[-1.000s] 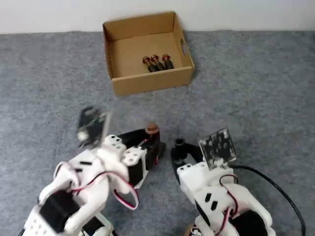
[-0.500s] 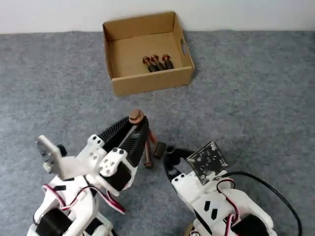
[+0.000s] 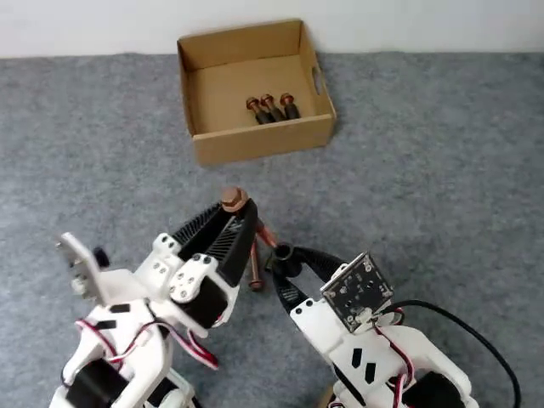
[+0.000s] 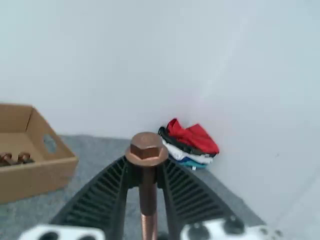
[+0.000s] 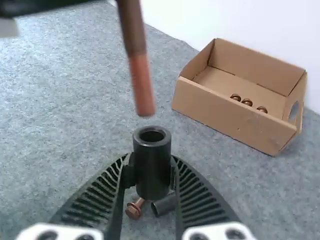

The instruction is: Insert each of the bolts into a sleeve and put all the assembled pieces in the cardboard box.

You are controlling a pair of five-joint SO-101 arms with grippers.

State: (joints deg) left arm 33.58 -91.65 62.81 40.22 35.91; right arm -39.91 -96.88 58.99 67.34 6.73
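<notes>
**Room:** grey counter bare at far L and wide open across R half of high view. White wall along top edge. Cardboard box upper centre, open top, back at the wall line, well apart from both arms. Bare strip of counter btw box and tools.

**Tools:** L tool lower centre-L, fingers close together, clamped on bolt just under the head. Bolt tilted, shank running down-R twd the sleeve. Tip hangs just above the bore, not in; gap visible in R wrist view. R tool just R of L tool, clamped on sleeve, which is upright w/ mouth open.

**Things:** bolt copper-col., flanged hex head, shank paler at tip. Sleeve black, short thick tube. Spare bolt + spare sleeve lie on counter under the tools, touching or nearly, can't tell. 3 assembled pcs in box, side by side, R-centre of floor, heads twd back.
</notes>
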